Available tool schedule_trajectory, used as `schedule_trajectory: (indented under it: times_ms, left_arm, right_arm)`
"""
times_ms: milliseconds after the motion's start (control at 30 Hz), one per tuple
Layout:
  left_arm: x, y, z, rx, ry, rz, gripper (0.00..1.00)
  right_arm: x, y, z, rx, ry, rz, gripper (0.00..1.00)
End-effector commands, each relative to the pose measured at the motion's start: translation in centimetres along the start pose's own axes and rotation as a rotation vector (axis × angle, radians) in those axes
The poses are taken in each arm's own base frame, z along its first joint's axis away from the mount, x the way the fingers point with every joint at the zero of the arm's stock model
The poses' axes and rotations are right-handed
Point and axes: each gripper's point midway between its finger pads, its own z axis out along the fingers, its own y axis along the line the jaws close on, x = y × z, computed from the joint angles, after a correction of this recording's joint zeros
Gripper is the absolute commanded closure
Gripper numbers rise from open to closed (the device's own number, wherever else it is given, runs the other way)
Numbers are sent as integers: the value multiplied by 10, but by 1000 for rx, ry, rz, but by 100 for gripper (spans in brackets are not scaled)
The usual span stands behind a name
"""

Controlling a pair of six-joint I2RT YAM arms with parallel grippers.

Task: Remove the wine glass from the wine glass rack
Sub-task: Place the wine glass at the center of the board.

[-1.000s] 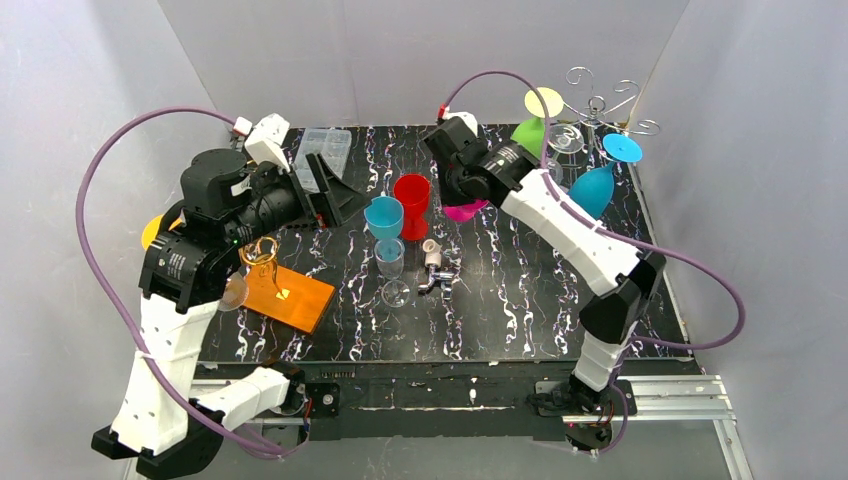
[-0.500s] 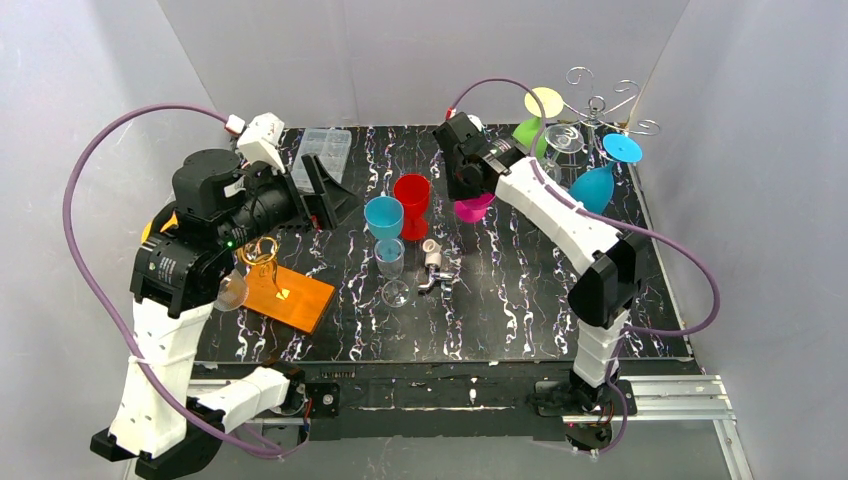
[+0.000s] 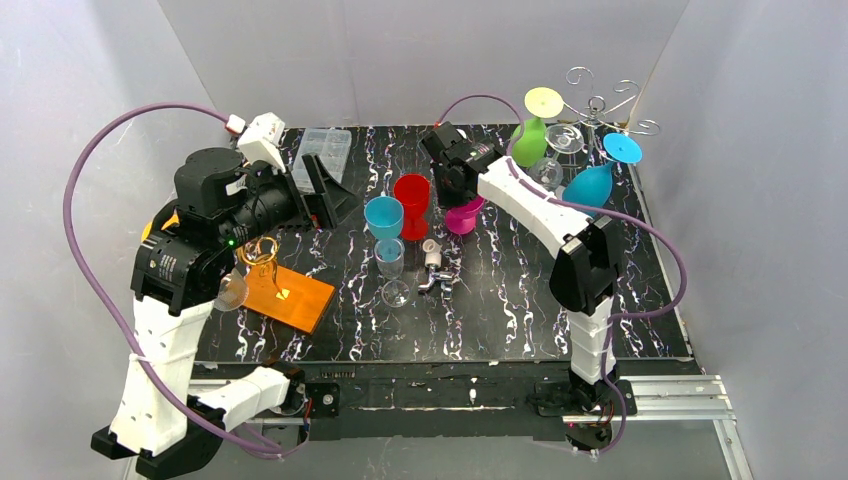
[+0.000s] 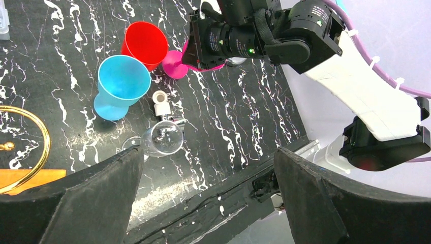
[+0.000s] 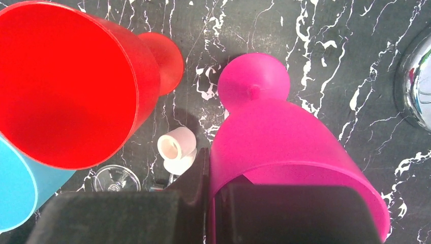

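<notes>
Elbow (image 3: 588,268) seemingly high — end effector (image 5: 207,175) on glass (image 5: 274,132)

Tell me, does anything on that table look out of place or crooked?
The pink glass is askew: the right gripper grips its rim, and it leans steeply beside the upright red glass. A small white-and-metal fitting lies among the glasses, which looks out of place.
</notes>
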Motion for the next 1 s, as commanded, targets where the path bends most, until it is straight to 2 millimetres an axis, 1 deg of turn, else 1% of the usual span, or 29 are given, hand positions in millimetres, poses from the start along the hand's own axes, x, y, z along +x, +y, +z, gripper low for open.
schedule_trajectory:
  times_ms: [0, 100, 300, 600, 833, 967]
  left_arm:
    - [-5, -2, -9, -5, -20, 19, 2]
    - [-3, 1, -8, -20, -14, 16, 2]
    - [-1, 4, -10, -33, -16, 15, 2]
    - [1, 7, -12, -50, -12, 9, 2]
    - [4, 9, -13, -59, -8, 5, 2]
    - [5, 11, -13, -68, -8, 3, 2]
  right_arm:
    - [-7, 2, 3, -6, -28, 14, 99]
    - [0, 6, 10, -27, -6, 18, 99]
    - [8, 6, 18, -21, 17, 17, 96]
    - [11, 4, 21, -8, 26, 14, 81]
    - [12, 4, 22, -9, 29, 10, 76]
    - [12, 3, 22, -6, 32, 11, 70]
